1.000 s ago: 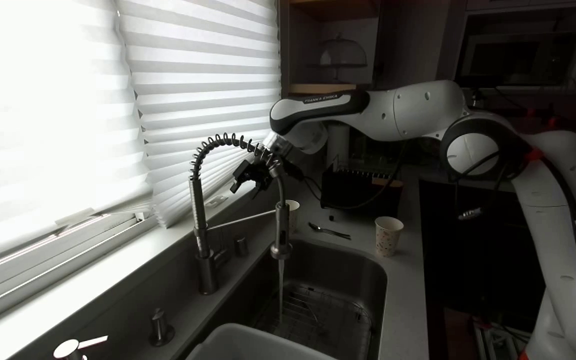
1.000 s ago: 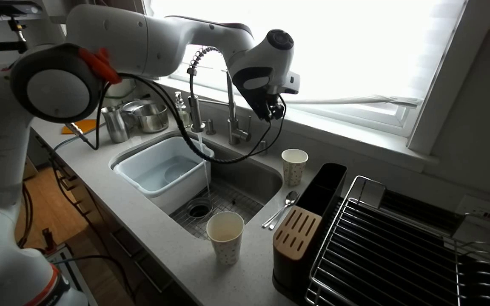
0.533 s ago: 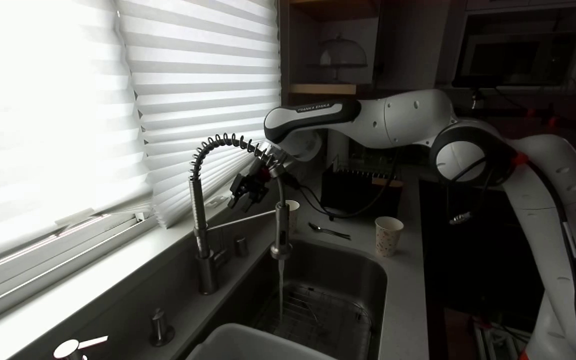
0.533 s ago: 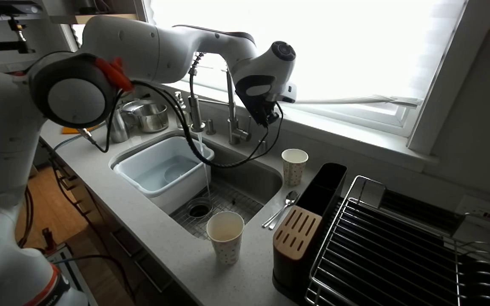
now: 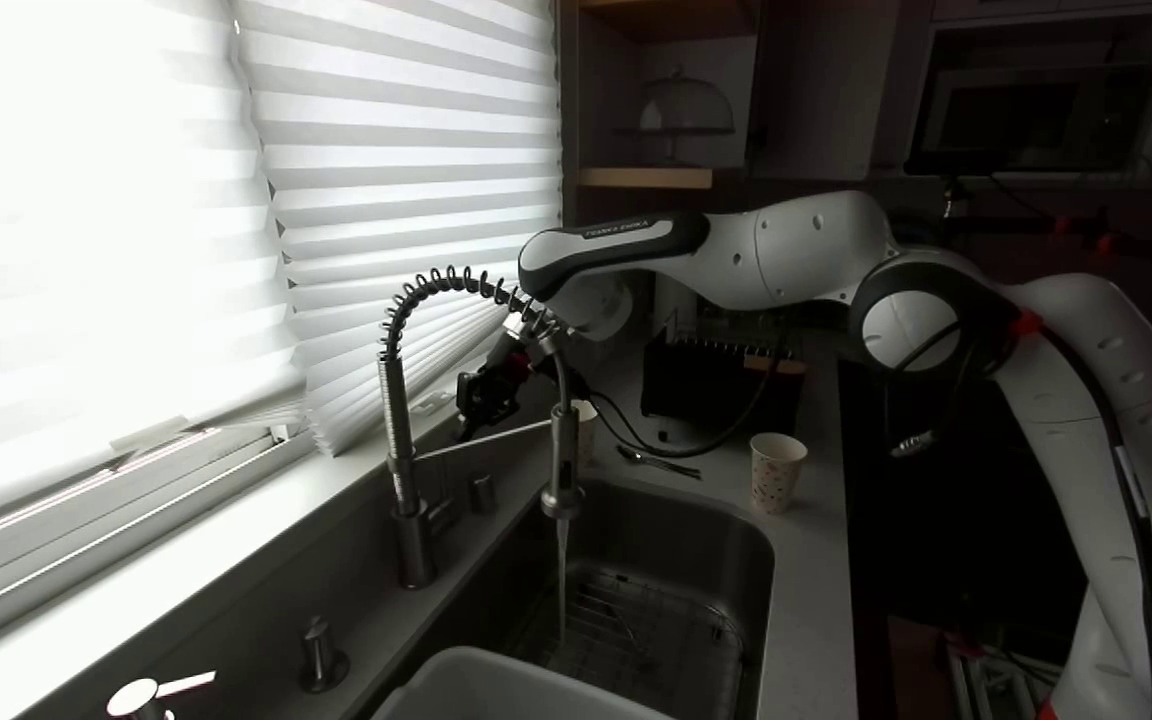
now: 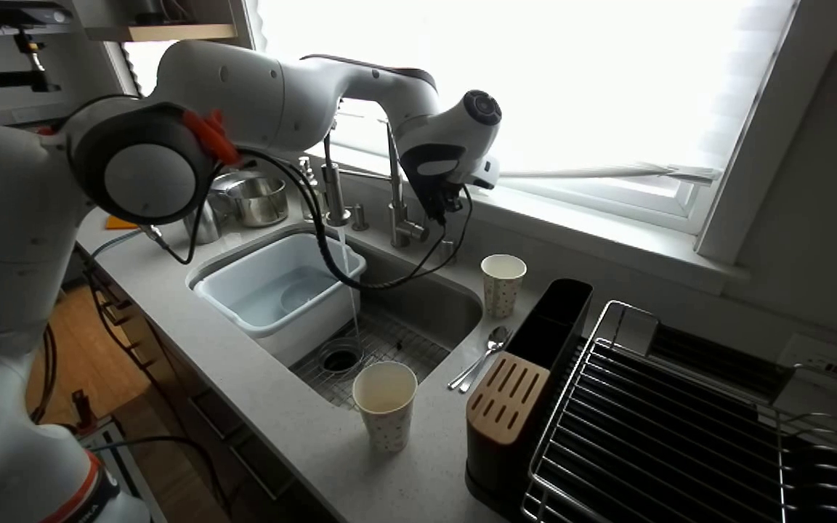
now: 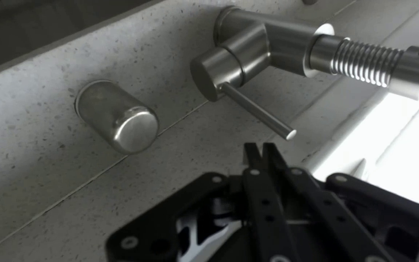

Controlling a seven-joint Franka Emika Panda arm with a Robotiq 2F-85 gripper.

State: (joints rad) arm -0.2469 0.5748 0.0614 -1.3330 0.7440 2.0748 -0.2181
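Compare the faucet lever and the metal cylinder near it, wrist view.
The faucet lever is a slim rod; the metal cylinder is thick and stubby. The lever sprouts from the faucet; the cylinder stands on the counter. In the wrist view the lever's tip shows closer to the gripper than the cylinder does. Both are silvery metal.

Faucet [image 7: 278, 40], brushed metal, spring-necked, running; upright beside the long rear edge of the sink [image 6: 434, 311]. Lever [image 7: 258, 111]: 1, side-mounted, slim straight rod, pointing upward.
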